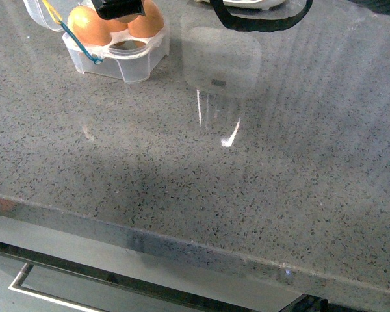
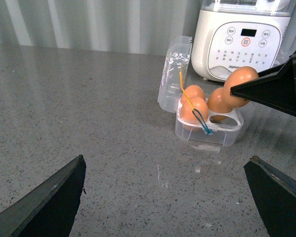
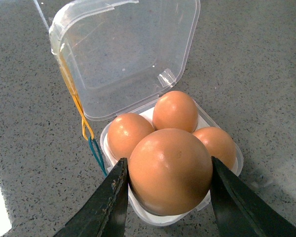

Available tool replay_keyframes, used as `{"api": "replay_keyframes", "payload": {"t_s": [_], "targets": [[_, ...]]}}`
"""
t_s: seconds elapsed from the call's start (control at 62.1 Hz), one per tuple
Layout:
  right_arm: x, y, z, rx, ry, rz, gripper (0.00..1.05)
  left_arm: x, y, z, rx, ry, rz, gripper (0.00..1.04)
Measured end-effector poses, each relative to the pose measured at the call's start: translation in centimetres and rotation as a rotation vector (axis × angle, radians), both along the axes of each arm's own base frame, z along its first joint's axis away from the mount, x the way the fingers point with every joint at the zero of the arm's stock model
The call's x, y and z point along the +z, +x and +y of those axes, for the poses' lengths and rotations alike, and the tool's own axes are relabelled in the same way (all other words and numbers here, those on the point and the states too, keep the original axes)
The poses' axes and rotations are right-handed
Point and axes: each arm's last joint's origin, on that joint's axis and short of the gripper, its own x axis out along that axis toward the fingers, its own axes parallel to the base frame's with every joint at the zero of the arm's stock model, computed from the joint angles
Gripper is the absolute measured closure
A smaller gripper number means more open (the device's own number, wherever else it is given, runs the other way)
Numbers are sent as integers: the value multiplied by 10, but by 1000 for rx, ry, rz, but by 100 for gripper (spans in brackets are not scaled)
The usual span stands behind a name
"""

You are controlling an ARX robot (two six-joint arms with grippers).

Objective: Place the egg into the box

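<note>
Right wrist view: the right hand points down at the counter, its two dark fingers clamped on either side of a glossy orange-brown egg. It holds that egg just above a small clear plastic four-cell box. The egg sits higher than the three other brown eggs already resting in their cells, and it hides the fourth cell from this camera. The box's hinged lid stands open, with a yellow and blue band trailing down its side.

The left hand is spread wide and grips nothing, low over the grey speckled stone counter and well apart from the box.

The front view places the box toward the far left of the counter, well away from the near edge. Its lid is cut off at the top of that view, and the black body of the right hand covers the gripped egg. Behind the box, toward the far edge, stands a white kitchen appliance. Its panel has a small display and round buttons, and the tiny wording seems to read "Joyoung".
</note>
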Motion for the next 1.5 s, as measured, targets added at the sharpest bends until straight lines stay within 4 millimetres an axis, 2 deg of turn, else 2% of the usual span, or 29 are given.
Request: {"api": "replay_keyframes", "payload": {"t_s": [0.419, 0.564, 0.677, 0.838, 1.015, 1.176, 1.321, 1.434, 1.466, 1.499], "targets": [[-1, 2, -2, -7, -3, 1, 6, 0, 0, 0, 0, 0, 0, 7], [2, 4, -12, -30, 3, -4, 8, 0, 0, 0, 0, 0, 0, 7], [12, 8, -28, -100, 14, -21, 7, 0, 0, 0, 0, 0, 0, 7], [37, 11, -82, -325, 47, -84, 7, 0, 0, 0, 0, 0, 0, 7], [52, -3, -135, -501, 76, -142, 7, 0, 0, 0, 0, 0, 0, 7], [65, -35, -182, -606, 114, -259, 7, 0, 0, 0, 0, 0, 0, 7], [65, -67, -212, -657, 101, -343, 7, 0, 0, 0, 0, 0, 0, 7], [64, -99, -240, -721, 72, -445, 7, 0, 0, 0, 0, 0, 0, 7], [64, -106, -244, -760, 74, -441, 11, 0, 0, 0, 0, 0, 0, 7], [61, -117, -251, -807, 97, -405, 20, 0, 0, 0, 0, 0, 0, 7]]}}
